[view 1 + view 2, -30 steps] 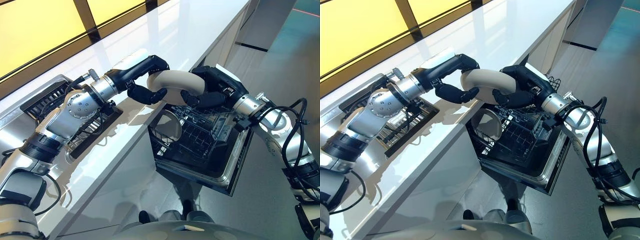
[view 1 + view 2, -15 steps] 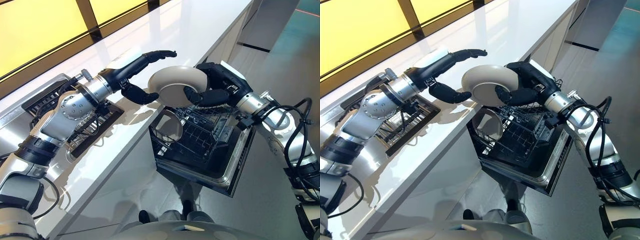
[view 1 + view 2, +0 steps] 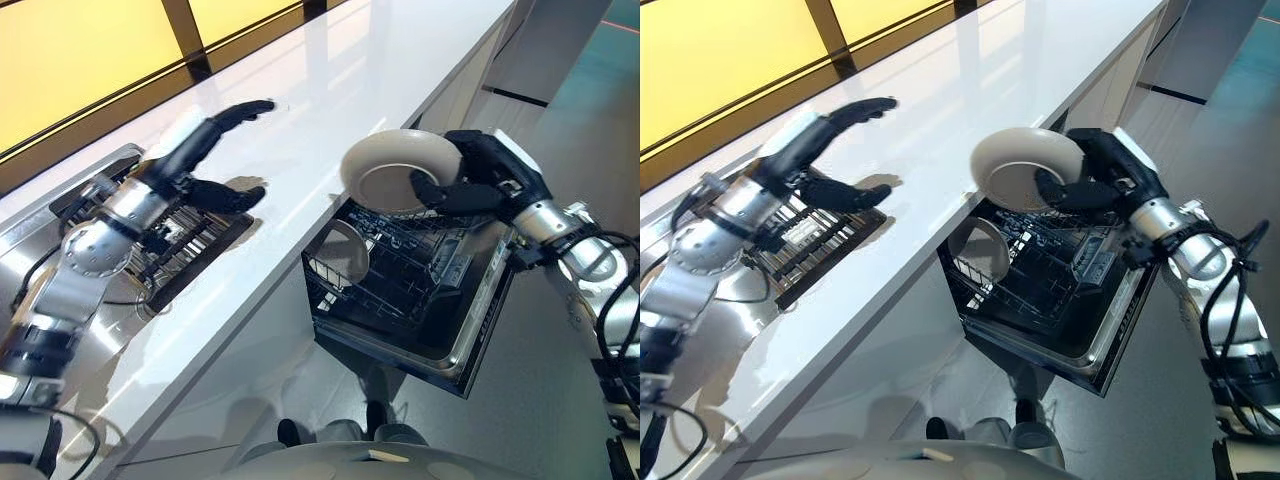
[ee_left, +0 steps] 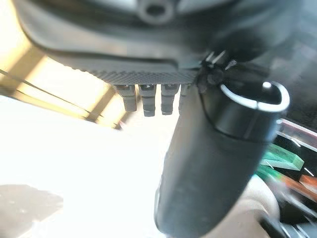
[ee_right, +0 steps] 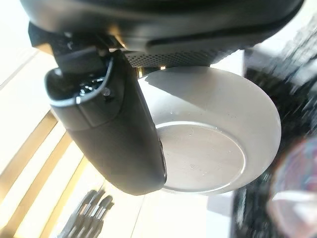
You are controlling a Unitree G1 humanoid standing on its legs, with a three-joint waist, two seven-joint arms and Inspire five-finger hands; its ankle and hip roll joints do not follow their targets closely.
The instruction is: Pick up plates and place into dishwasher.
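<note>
My right hand (image 3: pixel 478 180) is shut on a pale beige plate (image 3: pixel 400 170), thumb pressed on its underside, and holds it tilted above the open dishwasher rack (image 3: pixel 400 275). The right wrist view shows the plate (image 5: pixel 213 134) past the thumb (image 5: pixel 114 129). Another plate (image 3: pixel 343 253) stands upright in the rack's near-left corner. My left hand (image 3: pixel 205 165) hovers open over the white counter (image 3: pixel 330 90), fingers straight and holding nothing, well left of the plate. Its thumb (image 4: pixel 208 163) and fingers (image 4: pixel 148 101) show in the left wrist view.
A dark wire dish rack (image 3: pixel 165 245) sits in the sink (image 3: pixel 40 225) at the left under my left arm. The dishwasher door (image 3: pixel 485 320) hangs open below the counter edge. Grey floor (image 3: pixel 550 400) lies to the right.
My left hand has let go of the plate and drawn back left over the counter. My right hand has carried the plate to the right, above the dishwasher rack.
</note>
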